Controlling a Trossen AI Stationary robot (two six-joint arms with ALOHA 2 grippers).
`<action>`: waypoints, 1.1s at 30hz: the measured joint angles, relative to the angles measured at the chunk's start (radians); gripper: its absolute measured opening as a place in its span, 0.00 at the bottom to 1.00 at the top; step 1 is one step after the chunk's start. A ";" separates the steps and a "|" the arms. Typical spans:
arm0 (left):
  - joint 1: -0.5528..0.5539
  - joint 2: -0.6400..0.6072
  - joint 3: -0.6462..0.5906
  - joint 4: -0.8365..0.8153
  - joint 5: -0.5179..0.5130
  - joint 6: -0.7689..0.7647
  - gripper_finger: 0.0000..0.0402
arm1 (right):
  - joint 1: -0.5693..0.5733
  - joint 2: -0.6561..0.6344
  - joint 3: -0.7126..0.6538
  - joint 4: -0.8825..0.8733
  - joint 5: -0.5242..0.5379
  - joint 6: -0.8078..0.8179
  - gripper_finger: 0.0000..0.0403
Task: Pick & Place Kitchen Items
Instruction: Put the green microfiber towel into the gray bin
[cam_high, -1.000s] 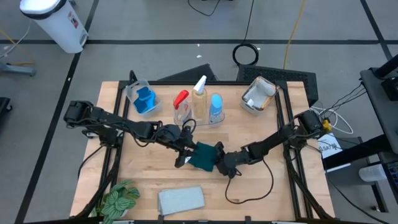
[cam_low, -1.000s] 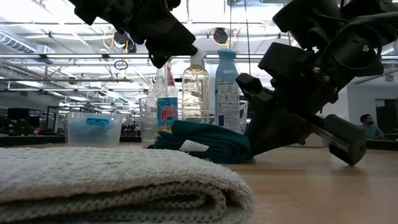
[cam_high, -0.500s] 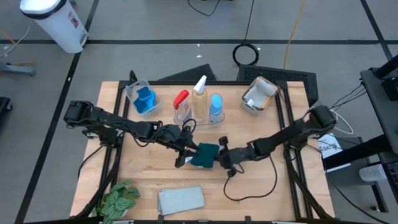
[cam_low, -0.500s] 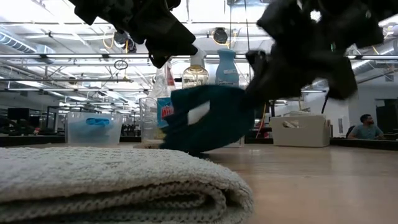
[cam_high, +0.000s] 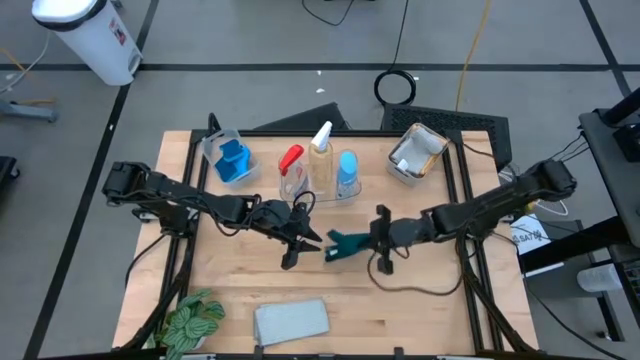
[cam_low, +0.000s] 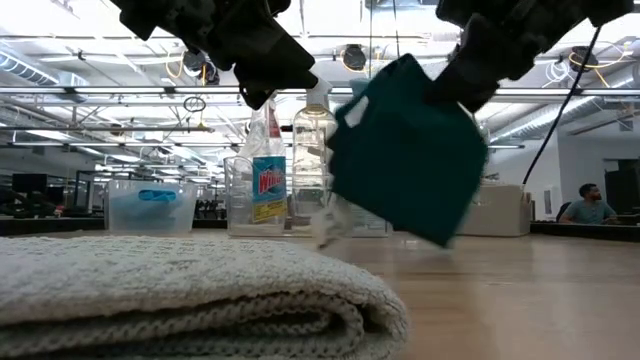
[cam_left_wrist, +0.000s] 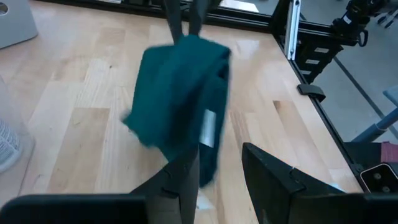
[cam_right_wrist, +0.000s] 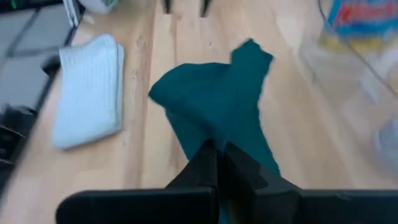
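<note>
My right gripper (cam_high: 370, 238) is shut on the teal cloth (cam_high: 343, 243) at the table's middle; the cloth also shows in the low view (cam_low: 405, 150). My left gripper (cam_high: 305, 241) is open and empty just left of the cloth, its fingers (cam_left_wrist: 186, 180) pointing at it. Three bottles (cam_high: 320, 168) stand in a clear tub at the far middle. A folded grey towel (cam_high: 291, 321) lies flat near the front edge. A blue item (cam_high: 232, 160) sits in a clear tub at the far left. My right gripper pinches a bunched part of the teal cloth (cam_right_wrist: 214, 140) between its two fingers; how many layers, I cannot tell. The fingers come from the table's right side, slanting down. The cloth hangs slack below and ahead of the fingers, lifted clear of the table (cam_low: 405, 150).
A green plant (cam_high: 192, 322) stands at the front left corner. A grey tub (cam_high: 415, 155) stands at the far right. A black cable (cam_high: 400, 285) lies on the wood under the right arm. Bare wood (cam_high: 420, 320) lies at the front right.
My right gripper has risen and gone toward the table's right edge with the teal cloth. The cloth lay bunched on the table a second ago; now it is lifted clear and hangs from the fingers.
</note>
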 joint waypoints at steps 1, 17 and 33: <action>0.000 0.000 0.000 0.000 0.000 0.000 0.32 | -0.008 -0.020 0.000 -0.027 -0.017 0.051 0.00; 0.000 0.000 0.000 0.006 -0.001 0.005 0.32 | -0.205 -0.293 0.000 -0.388 -0.287 0.311 0.00; 0.000 0.000 0.000 0.006 -0.001 0.019 0.32 | -0.764 -0.434 0.001 -0.616 -0.347 0.182 0.00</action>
